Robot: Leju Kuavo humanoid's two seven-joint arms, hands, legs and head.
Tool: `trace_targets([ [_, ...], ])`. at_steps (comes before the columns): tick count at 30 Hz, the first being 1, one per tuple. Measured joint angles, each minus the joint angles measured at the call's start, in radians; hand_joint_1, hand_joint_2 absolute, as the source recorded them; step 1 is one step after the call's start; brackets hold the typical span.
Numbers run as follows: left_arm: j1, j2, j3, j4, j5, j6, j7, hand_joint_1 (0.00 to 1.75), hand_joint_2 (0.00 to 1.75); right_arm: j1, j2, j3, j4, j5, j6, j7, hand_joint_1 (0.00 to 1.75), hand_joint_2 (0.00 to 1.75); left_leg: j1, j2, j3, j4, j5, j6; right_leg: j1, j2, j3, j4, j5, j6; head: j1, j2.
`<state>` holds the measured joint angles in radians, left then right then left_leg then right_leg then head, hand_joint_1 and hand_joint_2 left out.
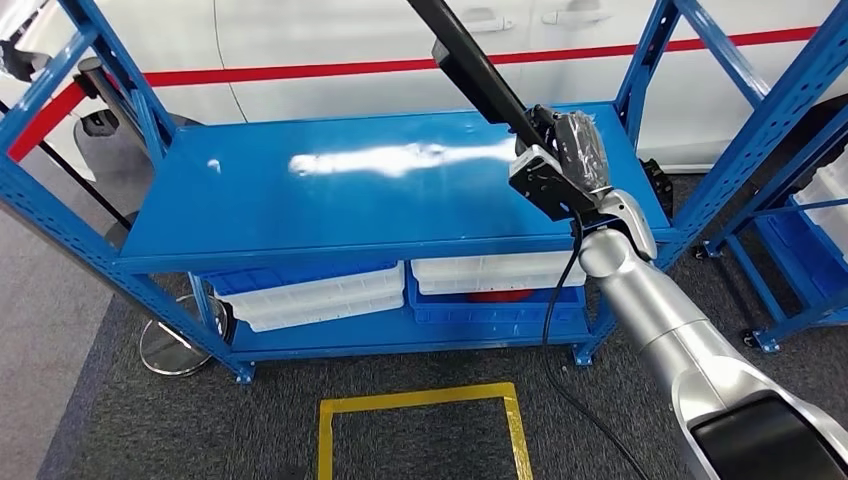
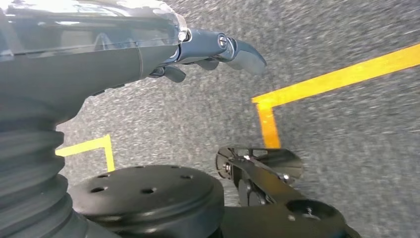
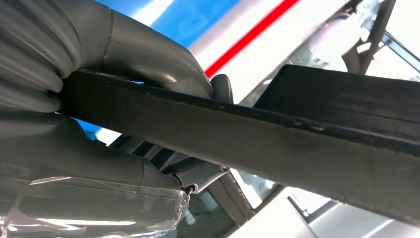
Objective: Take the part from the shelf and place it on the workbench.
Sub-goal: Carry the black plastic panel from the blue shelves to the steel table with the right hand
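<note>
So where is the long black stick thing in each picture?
Head view: the long black part slants from the top edge down to the right hand, above the blue shelf.
Left wrist view: not in it.
Right wrist view: it crosses the picture.
Shared landmark: the red stripe.

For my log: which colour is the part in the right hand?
Black; the part shows best in the head view.

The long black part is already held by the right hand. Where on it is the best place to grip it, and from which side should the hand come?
Probably where the right hand grips it now: the narrow bar near the lower end of the long black part, with the fingers wrapped across its width. The upper end reaches up out of the head view, so a grip nearer the middle might tip less.
</note>
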<state>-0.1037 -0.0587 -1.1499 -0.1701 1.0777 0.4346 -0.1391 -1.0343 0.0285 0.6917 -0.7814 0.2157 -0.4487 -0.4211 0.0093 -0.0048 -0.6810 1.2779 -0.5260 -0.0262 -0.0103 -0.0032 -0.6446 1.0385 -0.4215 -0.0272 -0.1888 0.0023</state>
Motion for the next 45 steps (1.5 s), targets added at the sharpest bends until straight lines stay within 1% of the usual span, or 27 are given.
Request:
trace_targets([
  [1,0.0,0.0,0.0,0.0,0.0,-0.001,0.0,0.0,1.75,0.003,-0.001,-0.002,-0.002,0.001,0.0,0.001,1.75,1.75,0.0,0.0,0.044,-0.057,0.025,0.004,0.0,0.0,-0.01,0.002,0.008,0.002,0.0,0.0],
  [3,-0.001,0.001,-0.001,0.0,0.0,-0.001,0.0,0.0,1.75,0.006,-0.005,-0.006,-0.008,0.004,0.0,0.003,1.75,1.75,-0.005,-0.001,0.132,-0.189,0.033,0.014,0.001,0.001,-0.024,0.004,0.021,0.011,0.0,0.0],
  [5,-0.002,0.001,-0.001,0.0,-0.001,-0.002,-0.001,0.0,1.75,0.007,-0.01,-0.011,-0.017,0.01,0.001,0.005,1.75,1.75,-0.013,-0.001,0.168,-0.256,0.018,0.023,0.0,0.0,-0.031,0.001,0.037,0.023,0.0,0.0],
  [7,-0.002,0.001,-0.002,0.0,-0.001,-0.002,-0.001,0.0,1.75,0.014,-0.014,-0.015,-0.023,0.02,0.004,0.009,1.75,1.75,-0.013,0.001,0.162,-0.269,0.032,0.034,-0.002,0.001,-0.034,-0.003,0.048,0.035,0.0,0.0],
  [8,-0.002,0.001,-0.002,0.0,-0.001,-0.003,-0.001,0.0,1.75,0.017,-0.017,-0.018,-0.025,0.024,0.006,0.01,1.75,1.75,-0.01,0.003,0.157,-0.274,0.044,0.042,-0.002,0.002,-0.039,0.006,0.033,0.04,0.0,0.0],
  [10,-0.002,0.001,-0.002,0.0,-0.001,-0.003,-0.001,0.0,1.75,0.024,-0.025,-0.023,-0.028,0.031,0.009,0.012,1.75,1.75,-0.006,0.008,0.139,-0.282,0.068,0.055,-0.003,0.004,-0.064,0.083,-0.047,0.048,0.001,0.0],
  [12,-0.002,0.001,-0.002,0.0,-0.001,-0.005,0.0,0.0,1.75,0.033,-0.029,-0.025,-0.03,0.034,0.009,0.013,1.75,1.75,-0.007,0.009,0.114,-0.28,0.088,0.06,-0.004,0.004,-0.098,0.21,-0.131,0.053,0.001,0.0],
  [13,-0.002,0.001,-0.003,0.0,-0.002,-0.005,0.0,0.0,1.75,0.038,-0.031,-0.025,-0.03,0.035,0.009,0.014,1.75,1.75,-0.007,0.009,0.101,-0.279,0.097,0.059,-0.005,0.004,-0.105,0.26,-0.144,0.057,0.001,0.0],
  [14,-0.001,0.001,-0.003,0.0,-0.002,-0.006,0.001,0.0,1.75,0.044,-0.032,-0.025,-0.03,0.035,0.009,0.014,1.75,1.75,-0.007,0.009,0.088,-0.276,0.105,0.057,-0.007,0.004,-0.097,0.279,-0.133,0.059,0.001,0.0],
  [15,-0.001,0.001,-0.003,0.0,-0.002,-0.006,0.001,0.0,1.75,0.049,-0.033,-0.026,-0.031,0.036,0.009,0.014,1.75,1.75,-0.006,0.009,0.074,-0.271,0.112,0.055,-0.01,0.004,-0.074,0.267,-0.108,0.061,0.001,0.0],
  [17,-0.001,0.0,-0.003,0.0,-0.002,-0.006,0.002,0.0,1.75,0.052,-0.034,-0.027,-0.033,0.037,0.009,0.015,1.75,1.75,-0.006,0.009,0.049,-0.257,0.122,0.048,-0.015,0.004,0.013,0.156,-0.068,0.062,0.001,0.0],
  [19,-0.002,0.0,-0.003,0.0,-0.002,-0.006,0.002,0.0,1.75,0.052,-0.035,-0.028,-0.04,0.04,0.008,0.014,1.75,1.75,-0.008,0.008,0.03,-0.244,0.132,0.037,-0.011,0.005,0.082,0.044,-0.078,0.054,0.001,0.0],
  [22,0.0,0.0,-0.004,0.0,-0.001,-0.006,0.003,0.0,1.75,0.057,-0.035,-0.029,-0.044,0.047,0.008,0.012,1.75,1.75,-0.007,0.007,0.013,-0.243,0.152,0.018,-0.006,0.004,0.085,0.006,-0.076,0.03,0.0,0.0],
  [23,0.002,0.0,-0.004,0.0,0.0,-0.006,0.004,0.0,1.75,0.059,-0.035,-0.029,-0.044,0.048,0.008,0.012,1.75,1.75,-0.006,0.007,0.005,-0.236,0.142,0.012,-0.007,0.002,0.076,0.003,-0.066,0.021,0.0,0.0],
  [25,0.003,-0.001,-0.004,0.0,0.0,-0.006,0.004,0.0,1.75,0.06,-0.034,-0.029,-0.044,0.049,0.008,0.012,1.75,1.75,-0.002,0.006,-0.021,-0.171,0.068,0.002,-0.01,-0.002,0.055,-0.001,-0.043,0.006,0.0,0.0],
  [27,0.001,-0.001,-0.004,0.0,0.0,-0.006,0.004,0.0,1.75,0.061,-0.033,-0.029,-0.044,0.05,0.008,0.012,1.75,1.75,-0.001,0.006,-0.048,-0.043,-0.027,-0.006,-0.007,-0.003,0.029,0.0,-0.023,0.0,0.0,0.0],
  [28,0.0,-0.001,-0.004,0.0,0.0,-0.006,0.004,0.0,1.75,0.062,-0.033,-0.029,-0.044,0.05,0.008,0.012,1.75,1.75,0.0,0.006,-0.054,0.013,-0.047,-0.007,-0.006,-0.004,0.017,0.0,-0.013,-0.001,0.0,0.0],
  [30,0.0,-0.001,-0.005,0.0,0.0,-0.006,0.004,0.0,1.75,0.064,-0.033,-0.029,-0.044,0.051,0.008,0.012,1.75,1.75,0.0,0.006,-0.025,0.04,-0.02,-0.006,-0.003,-0.004,-0.008,0.001,0.007,0.0,0.0,0.0],
  [32,0.0,-0.001,-0.005,0.0,0.0,-0.006,0.004,0.0,1.75,0.066,-0.033,-0.029,-0.044,0.056,0.008,0.012,1.75,1.75,-0.001,0.005,0.044,-0.036,0.033,0.001,-0.001,-0.003,-0.027,0.002,0.023,0.003,0.0,0.0],
  [33,0.0,-0.001,-0.005,0.0,0.0,-0.006,0.003,0.0,1.75,0.066,-0.033,-0.029,-0.044,0.059,0.008,0.012,1.75,1.75,-0.001,0.005,0.086,-0.093,0.042,0.006,-0.001,-0.003,-0.033,0.002,0.03,0.005,0.0,0.0],
  [36,-0.003,0.0,-0.005,0.0,-0.001,-0.006,0.001,0.0,1.75,0.064,-0.034,-0.029,-0.044,0.069,0.007,0.011,1.75,1.75,-0.01,0.004,0.186,-0.251,0.007,0.02,0.0,-0.003,-0.041,0.0,0.051,0.019,0.0,0.0],
  [38,-0.004,-0.001,-0.006,0.0,-0.002,-0.006,0.0,0.0,1.75,0.064,-0.034,-0.03,-0.042,0.071,0.007,0.008,1.75,1.75,-0.012,0.004,0.19,-0.28,0.01,0.029,0.0,-0.003,-0.042,-0.007,0.068,0.031,0.0,0.0],
  [40,-0.004,-0.001,-0.007,0.0,-0.002,-0.006,0.0,0.0,1.75,0.066,-0.038,-0.031,-0.037,0.072,0.007,0.001,1.75,1.75,-0.008,0.008,0.178,-0.292,0.035,0.043,0.002,0.001,-0.056,0.011,0.043,0.043,0.0,0.0],
  [41,-0.004,-0.002,-0.007,0.0,-0.003,-0.006,0.0,0.0,1.75,0.068,-0.039,-0.031,-0.032,0.072,0.006,-0.004,1.75,1.75,-0.005,0.01,0.169,-0.297,0.049,0.049,0.003,0.004,-0.069,0.047,0.003,0.047,0.001,0.0],
  [43,-0.004,-0.002,-0.008,0.0,-0.002,-0.006,0.001,0.0,1.75,0.074,-0.041,-0.032,-0.021,0.073,0.006,-0.016,1.75,1.75,-0.007,0.012,0.144,-0.295,0.071,0.055,0.001,0.005,-0.101,0.164,-0.095,0.049,0.001,0.0],
  [44,-0.004,-0.002,-0.008,0.0,-0.001,-0.006,0.001,0.0,1.75,0.08,-0.041,-0.032,-0.015,0.073,0.006,-0.022,1.75,1.75,-0.009,0.011,0.13,-0.293,0.079,0.055,0.001,0.004,-0.113,0.225,-0.122,0.048,0.001,0.0],
  [45,-0.003,-0.002,-0.008,0.0,0.0,-0.005,0.001,0.0,1.75,0.087,-0.041,-0.032,-0.009,0.072,0.006,-0.027,1.75,1.75,-0.009,0.011,0.114,-0.289,0.088,0.054,0.001,0.004,-0.115,0.267,-0.12,0.047,0.001,0.0],
])
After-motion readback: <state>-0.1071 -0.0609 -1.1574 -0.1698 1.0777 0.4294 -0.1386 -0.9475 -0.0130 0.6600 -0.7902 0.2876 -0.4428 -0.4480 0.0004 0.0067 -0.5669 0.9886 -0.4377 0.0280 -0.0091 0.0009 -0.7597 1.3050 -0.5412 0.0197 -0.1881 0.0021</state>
